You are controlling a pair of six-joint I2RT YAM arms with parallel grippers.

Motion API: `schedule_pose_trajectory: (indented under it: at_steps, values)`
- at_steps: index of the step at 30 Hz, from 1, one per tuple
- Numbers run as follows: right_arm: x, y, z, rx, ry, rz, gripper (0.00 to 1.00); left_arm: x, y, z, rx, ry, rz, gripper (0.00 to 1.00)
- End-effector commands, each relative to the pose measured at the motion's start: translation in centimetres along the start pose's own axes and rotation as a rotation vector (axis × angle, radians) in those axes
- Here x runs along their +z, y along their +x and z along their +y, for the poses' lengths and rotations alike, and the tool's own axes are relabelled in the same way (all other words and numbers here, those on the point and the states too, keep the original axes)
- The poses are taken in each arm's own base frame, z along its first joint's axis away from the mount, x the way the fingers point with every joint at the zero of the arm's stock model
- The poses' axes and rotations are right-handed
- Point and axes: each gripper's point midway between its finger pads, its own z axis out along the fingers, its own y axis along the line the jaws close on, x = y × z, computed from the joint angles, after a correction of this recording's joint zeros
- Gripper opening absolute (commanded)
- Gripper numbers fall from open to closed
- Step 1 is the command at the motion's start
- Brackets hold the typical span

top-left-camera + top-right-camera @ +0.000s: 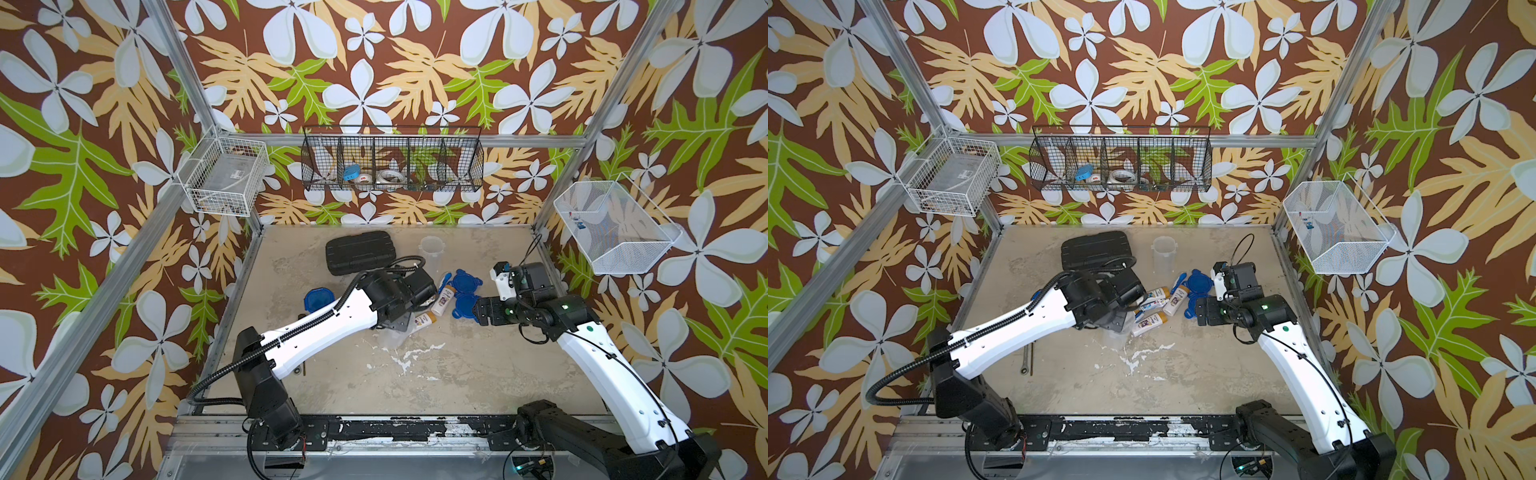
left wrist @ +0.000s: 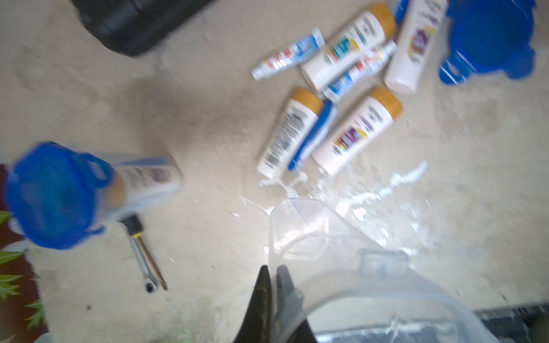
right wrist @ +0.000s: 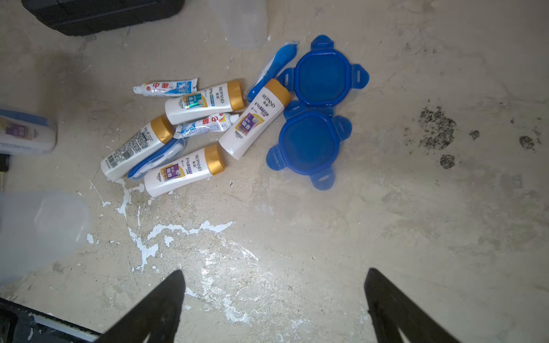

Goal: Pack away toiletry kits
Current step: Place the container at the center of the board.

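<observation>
**Tabletop, with the black case point(image 1: 359, 251) as reference mark.**

- **Left gripper point(image 2: 271, 271):** clenched on the rim wall of a held tumbler point(image 2: 312, 237). The tumbler is clear and empty, and tilts over the table point(image 1: 457, 365) on the robot's side of the case. This wrist view is blurred.
- **Right gripper point(image 3: 274, 273):** released, jaws wide apart with nothing between them, above bare table to the right of the case.
- **Loose kit parts:** one heap in front of the case and to its right. It holds four white bottles point(image 3: 205, 101) with tan caps, two toothpaste tubes point(image 3: 165, 86) and two toothbrushes point(image 3: 274, 68). One toothbrush is wedged between two bottles.
- **Blue lids point(image 3: 322, 78):** two, touching each other, flat on the table just right of the heap, farther from the case. One bottle's cap end rests against them.
- **Open tumbler point(image 1: 432, 249):** upright and empty, just right of the case.
- **Closed tumbler point(image 2: 59, 193):** blue lid on, a bottle inside, in front of the case's left end.
- **Wrench point(image 1: 1025, 361):** lies farther from the case, toward the robot.
</observation>
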Motion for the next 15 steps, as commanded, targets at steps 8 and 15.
schedule_pose_trajectory:
  at_steps: [8, 15]
  values:
    - [-0.1, 0.0, 0.1, 0.032, -0.012, -0.044, 0.94, 2.5, 4.9, -8.9, -0.018, 0.205, 0.100, 0.00]
    - [-0.8, 0.4, -0.2, 0.046, 0.002, -0.051, 0.94, 4.0, 5.6, -8.8, -0.023, 0.198, 0.100, 0.11]
